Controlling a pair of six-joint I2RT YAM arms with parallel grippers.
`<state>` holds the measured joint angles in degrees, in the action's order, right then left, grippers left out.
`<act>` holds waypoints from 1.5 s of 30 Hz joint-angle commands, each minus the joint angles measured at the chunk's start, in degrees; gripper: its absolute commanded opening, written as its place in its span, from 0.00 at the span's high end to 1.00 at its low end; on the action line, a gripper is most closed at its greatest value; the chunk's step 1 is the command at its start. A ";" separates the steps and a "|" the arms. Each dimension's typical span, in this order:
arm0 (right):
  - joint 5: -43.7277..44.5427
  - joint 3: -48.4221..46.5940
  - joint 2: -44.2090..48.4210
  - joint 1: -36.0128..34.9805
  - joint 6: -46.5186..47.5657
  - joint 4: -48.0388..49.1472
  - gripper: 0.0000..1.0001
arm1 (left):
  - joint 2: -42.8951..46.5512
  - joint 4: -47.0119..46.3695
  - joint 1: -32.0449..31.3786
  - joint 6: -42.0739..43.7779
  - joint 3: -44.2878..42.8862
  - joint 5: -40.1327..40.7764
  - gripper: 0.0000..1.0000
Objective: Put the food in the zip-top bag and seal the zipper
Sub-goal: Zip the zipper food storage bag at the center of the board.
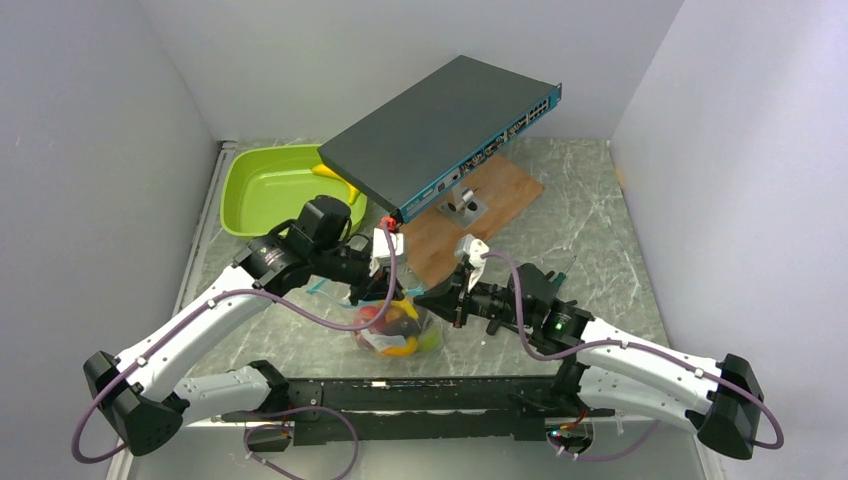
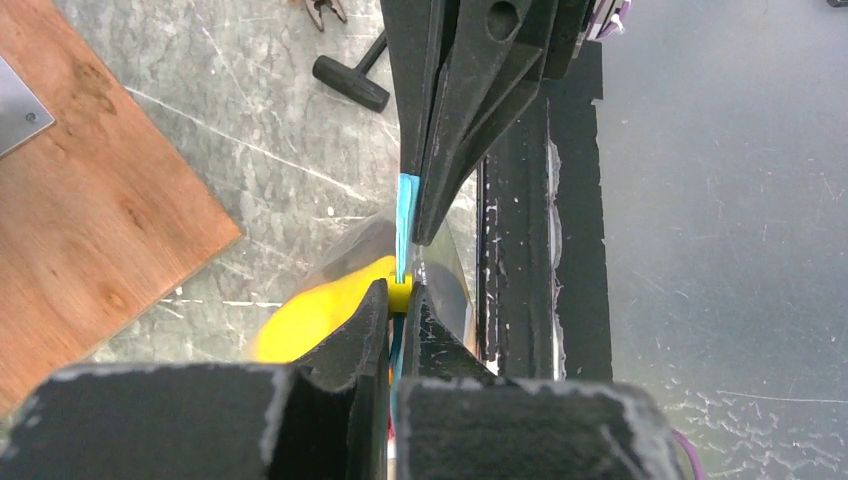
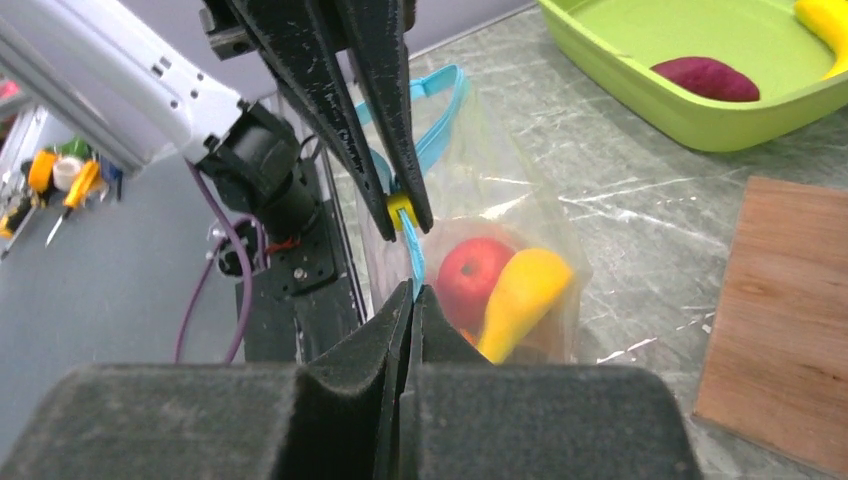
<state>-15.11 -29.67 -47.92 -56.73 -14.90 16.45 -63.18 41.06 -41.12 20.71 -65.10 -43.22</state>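
Lower centre: zip-top bag (image 1: 395,330) with food (image 3: 478,272) inside stands at near edge of the surface (image 1: 600,230), beside black rail (image 1: 430,392); room open rightward. The left hand (image 3: 405,222) clamps zipper (image 3: 436,110) at yellow slider (image 3: 398,208); right hand (image 3: 411,296) pinches it adjacent.

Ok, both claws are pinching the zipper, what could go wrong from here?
Sealing now may strand the dark-red piece and a yellow piece in the green tray. The left claw on the yellow slider sits close to the right claw on the zipper; pulling could slip the grip or tip the bag.
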 commanded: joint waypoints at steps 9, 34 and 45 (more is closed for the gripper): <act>-6.09 -16.89 -7.76 0.44 6.90 -20.75 0.48 | 1.22 -2.82 0.57 -1.25 3.38 0.52 1.00; -12.25 -28.00 -15.11 0.52 18.76 -34.70 0.48 | 3.74 -3.50 0.51 -1.75 4.40 0.65 1.00; -12.09 -29.09 -18.05 0.47 19.19 -31.36 0.70 | 3.81 -3.30 0.50 -1.55 4.46 -0.19 1.00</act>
<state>-26.11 -55.86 -65.78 -56.29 3.27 -17.76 -60.14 38.41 -40.77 18.57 -60.42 -42.19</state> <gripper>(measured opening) 0.312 0.051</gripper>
